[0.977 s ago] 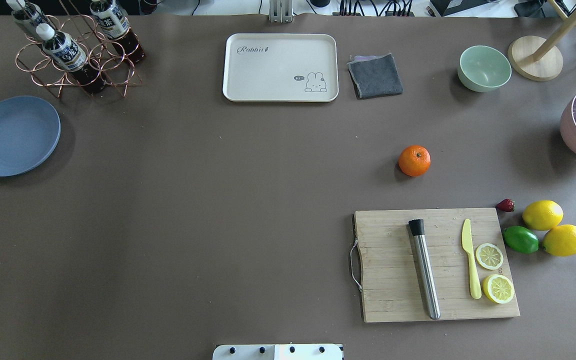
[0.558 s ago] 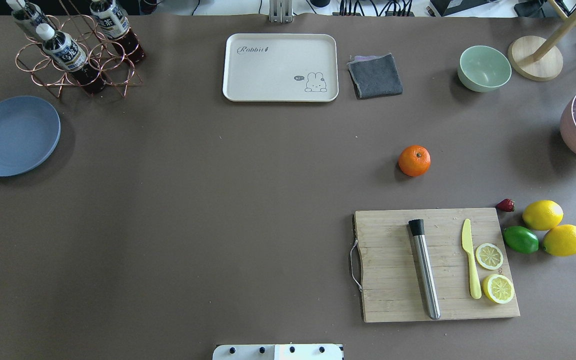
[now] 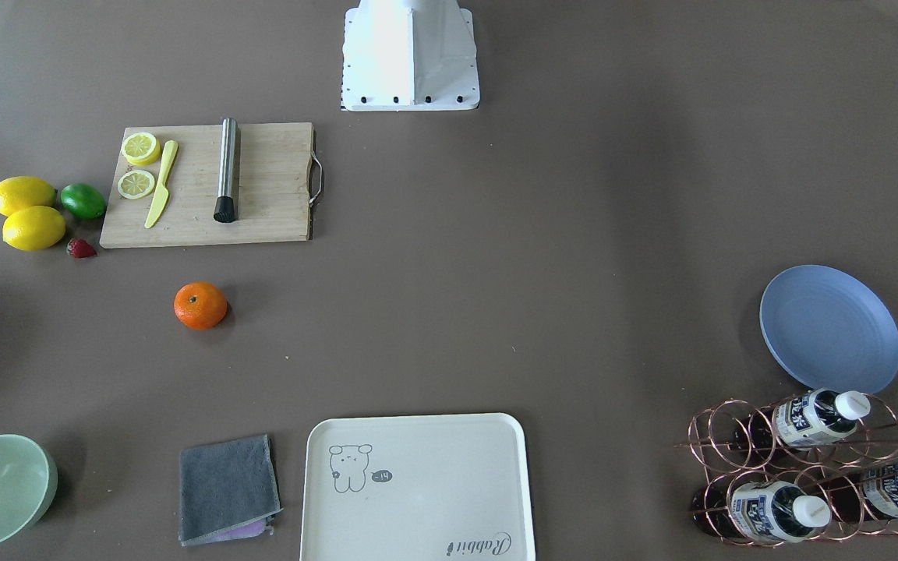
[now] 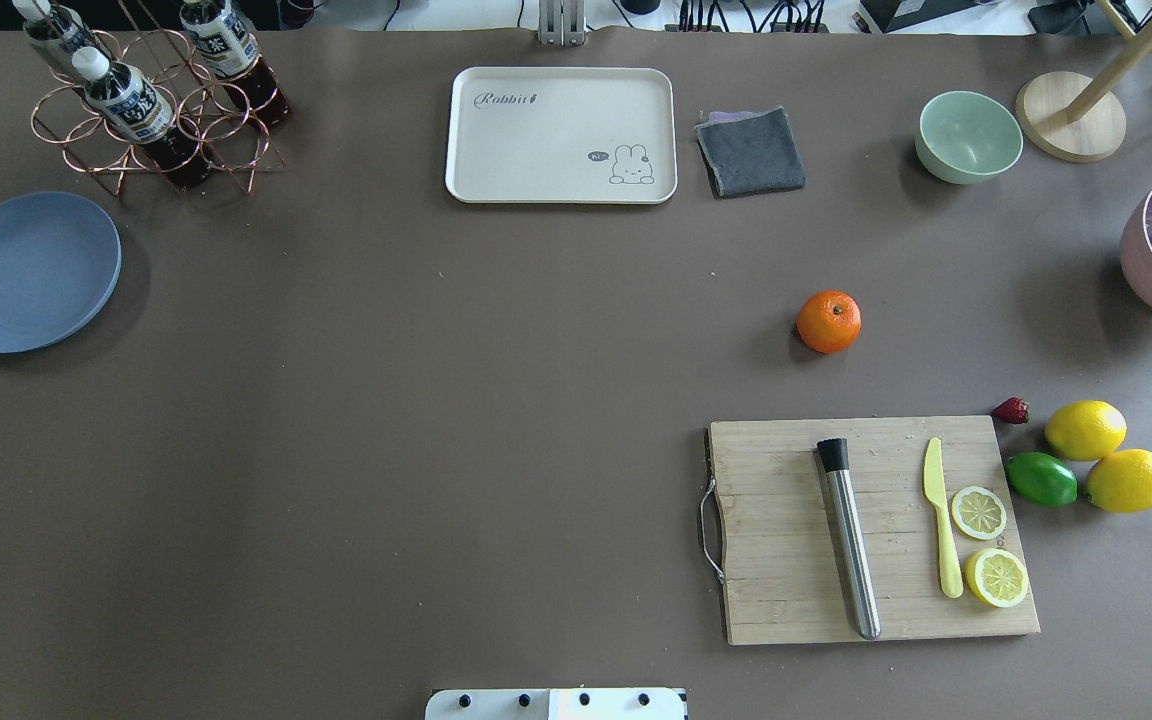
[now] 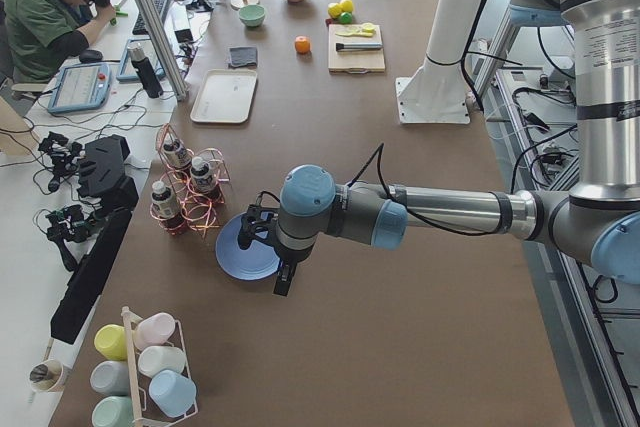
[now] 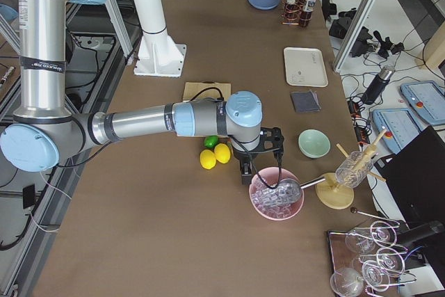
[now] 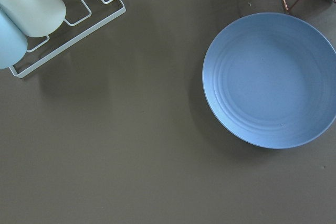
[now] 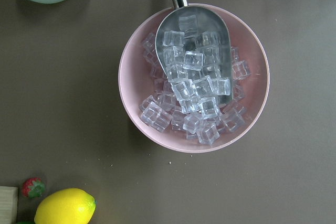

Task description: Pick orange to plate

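Note:
The orange (image 4: 828,321) sits alone on the brown table, right of centre and just beyond the cutting board; it also shows in the front view (image 3: 200,305) and far off in the left side view (image 5: 301,44). The blue plate (image 4: 28,271) lies empty at the far left edge (image 3: 829,328), and fills the right of the left wrist view (image 7: 270,80). My left gripper (image 5: 283,285) hangs over bare table beside the plate. My right gripper (image 6: 246,177) hangs by the ice bowl. Both show only in side views, so I cannot tell whether either is open or shut.
A cutting board (image 4: 876,530) carries a steel muddler, a yellow knife and lemon slices. Two lemons (image 4: 1085,430), a lime (image 4: 1041,479) and a strawberry lie to its right. A cream tray (image 4: 561,135), grey cloth (image 4: 751,151), green bowl (image 4: 968,136), bottle rack (image 4: 151,100) and pink ice bowl (image 8: 194,77) line the far edge.

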You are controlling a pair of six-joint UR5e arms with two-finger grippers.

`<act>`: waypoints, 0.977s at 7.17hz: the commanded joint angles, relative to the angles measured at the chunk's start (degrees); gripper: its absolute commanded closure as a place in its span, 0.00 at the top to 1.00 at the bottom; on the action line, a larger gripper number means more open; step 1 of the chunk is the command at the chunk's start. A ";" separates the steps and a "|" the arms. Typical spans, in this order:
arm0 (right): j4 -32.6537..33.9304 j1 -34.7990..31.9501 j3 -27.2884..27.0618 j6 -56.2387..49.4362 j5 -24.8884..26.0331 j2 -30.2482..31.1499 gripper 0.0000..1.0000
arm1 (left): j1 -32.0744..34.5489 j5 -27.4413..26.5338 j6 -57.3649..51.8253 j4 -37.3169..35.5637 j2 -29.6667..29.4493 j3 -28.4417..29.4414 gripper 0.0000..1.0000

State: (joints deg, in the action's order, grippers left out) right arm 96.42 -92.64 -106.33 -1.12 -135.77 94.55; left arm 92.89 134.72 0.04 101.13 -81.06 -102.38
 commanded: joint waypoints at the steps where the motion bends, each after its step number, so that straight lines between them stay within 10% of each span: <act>1: 0.00 0.00 -0.01 -0.11 0.07 -0.15 1.00 | 0.01 -0.16 0.14 0.12 -0.67 -0.18 0.98; 7: 0.08 0.00 -0.54 -0.03 -0.98 -0.24 1.00 | -0.61 0.02 0.48 2.31 -2.95 0.51 0.98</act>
State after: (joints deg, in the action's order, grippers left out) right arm 96.50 -92.64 -106.87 -1.14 -136.68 94.37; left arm 92.69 134.70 0.41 102.37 -83.10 -102.41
